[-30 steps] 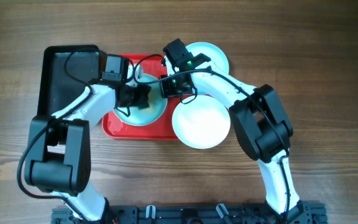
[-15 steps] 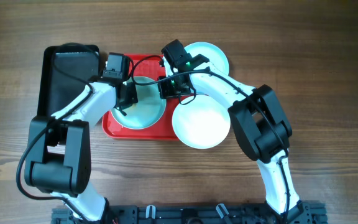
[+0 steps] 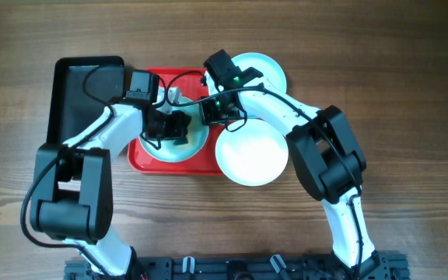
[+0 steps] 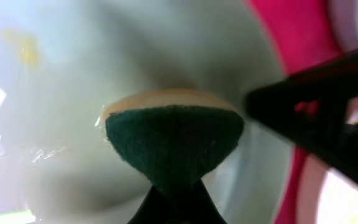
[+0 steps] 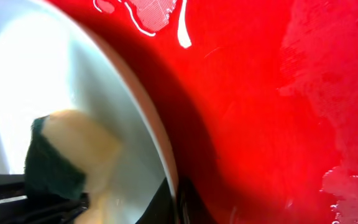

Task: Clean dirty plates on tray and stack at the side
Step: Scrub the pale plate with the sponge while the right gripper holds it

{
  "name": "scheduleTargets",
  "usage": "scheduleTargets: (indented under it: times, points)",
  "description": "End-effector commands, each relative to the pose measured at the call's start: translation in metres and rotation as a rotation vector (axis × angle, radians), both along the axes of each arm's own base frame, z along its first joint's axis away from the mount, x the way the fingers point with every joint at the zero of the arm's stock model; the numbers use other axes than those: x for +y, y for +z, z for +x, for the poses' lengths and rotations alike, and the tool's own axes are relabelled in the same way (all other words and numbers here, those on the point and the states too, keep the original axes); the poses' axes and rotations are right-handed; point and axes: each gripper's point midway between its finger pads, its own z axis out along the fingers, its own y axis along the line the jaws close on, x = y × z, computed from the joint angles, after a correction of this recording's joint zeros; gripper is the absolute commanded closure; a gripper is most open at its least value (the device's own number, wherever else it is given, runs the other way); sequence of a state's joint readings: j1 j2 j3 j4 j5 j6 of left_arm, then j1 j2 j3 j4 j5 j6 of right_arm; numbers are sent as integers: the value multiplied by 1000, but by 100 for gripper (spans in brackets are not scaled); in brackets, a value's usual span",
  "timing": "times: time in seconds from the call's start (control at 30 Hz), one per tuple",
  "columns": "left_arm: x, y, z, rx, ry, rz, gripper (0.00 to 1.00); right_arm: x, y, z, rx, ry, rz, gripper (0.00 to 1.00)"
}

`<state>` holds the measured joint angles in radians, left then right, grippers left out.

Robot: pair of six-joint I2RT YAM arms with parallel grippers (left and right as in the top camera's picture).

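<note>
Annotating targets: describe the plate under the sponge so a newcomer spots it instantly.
Find the red tray mid-table. One mint-white plate lies inside it, with a green-and-yellow sponge on it. The far plate and near plate sit by the tray's right side, bare.

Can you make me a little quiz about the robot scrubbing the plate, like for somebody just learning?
1. True or false: the left gripper is pinching a sponge.
2. The bin left of the red tray is: A black, B blue, C white.
3. What is the right gripper holding by the rim?

Key: 1 true. 2 A. 3 the plate on the tray.
</note>
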<state>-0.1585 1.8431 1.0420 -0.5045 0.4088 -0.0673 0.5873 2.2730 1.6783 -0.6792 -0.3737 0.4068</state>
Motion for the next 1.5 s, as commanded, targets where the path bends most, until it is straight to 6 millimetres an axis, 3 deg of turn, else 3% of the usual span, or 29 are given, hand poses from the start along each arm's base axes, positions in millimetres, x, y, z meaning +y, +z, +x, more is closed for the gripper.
scheduleTargets:
  times: [0.0, 0.13, 0.3, 0.5, 0.67, 0.83, 1.0, 1.1, 1.3, 1.47]
  points:
    - [-19, 1, 7, -52, -61, -88, 96, 2, -8, -2, 33, -9, 7, 96]
    - [-11, -8, 23, -95, -21, -44, 96, 2, -8, -1, 30, -9, 7, 96]
    - [29, -31, 32, -75, 131, 162, 96, 1, -9, -2, 30, -9, 4, 95]
    - [89, -37, 20, 27, 391, 373, 96, 1, -9, -1, 27, -11, 1, 96]
    - [110, -25, 7, 165, 552, 378, 96, 1, -9, -1, 27, -11, 1, 96]
    - [90, -11, -6, 287, 524, 284, 96, 1, -9, -1, 27, -11, 1, 96]
    - [45, -6, -29, 364, 328, 178, 96, 1, -9, -1, 26, -11, 2, 96]
    - [17, -4, -32, 341, 193, 113, 96, 1, -9, -1, 26, -11, 2, 96]
    - [-3, -19, -15, 269, 146, 97, 96, 0, -9, -1, 25, -12, -2, 96]
    - [1, -44, 10, 203, 166, 94, 96, 0, -9, -1, 26, -11, -3, 96]
